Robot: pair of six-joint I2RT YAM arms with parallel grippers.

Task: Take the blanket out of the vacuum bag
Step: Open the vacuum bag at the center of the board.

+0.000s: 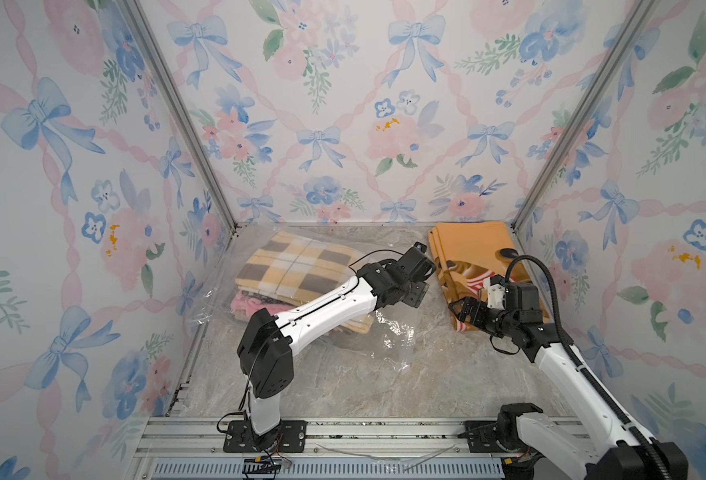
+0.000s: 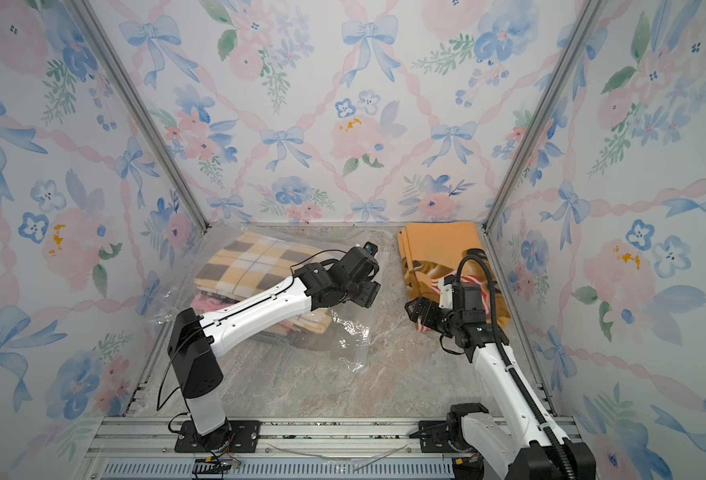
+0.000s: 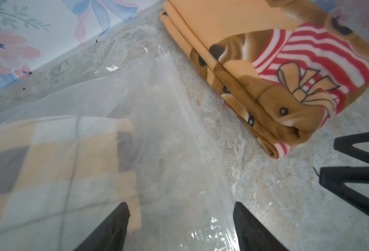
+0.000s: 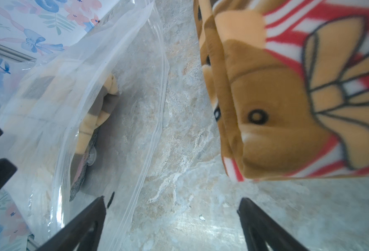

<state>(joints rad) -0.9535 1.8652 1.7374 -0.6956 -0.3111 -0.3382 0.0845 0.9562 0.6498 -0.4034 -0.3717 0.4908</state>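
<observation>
The vacuum bag point(image 1: 388, 332) lies flat on the desk point(image 1: 364, 386), by the far left corner. Its clear, crinkly skin is hard to see where no light shines on it. Inside sits a folded checked blanket point(image 1: 297, 266), yellow, grey and white, on top of a pink blanket point(image 1: 251, 307). The left arm point(image 1: 326, 307) crosses over them and hides their near side, so I cannot tell how many folded things are in the pile. The left gripper point(image 3: 180, 204) hangs over the bag's edge that faces the middle of the desk. Its two fingers point(image 3: 114, 226) are spread apart with only clear plastic showing between them, and I cannot tell if they touch the bag. An orange blanket point(image 1: 471, 245) with a bear in a red and white striped top lies outside the bag, in the far right corner, with bare desk between the two. The right arm point(image 1: 559, 365) and its black cable point(image 1: 552, 286) hide part of it in both top views, and both wrist views cut it off. The right gripper point(image 4: 172, 197) is just beside the near corner of that blanket, its fingers spread wide with nothing between them. In the right wrist view a small round clear thing point(image 4: 91, 156) shows by the pile in the bag, too dim to name.
</observation>
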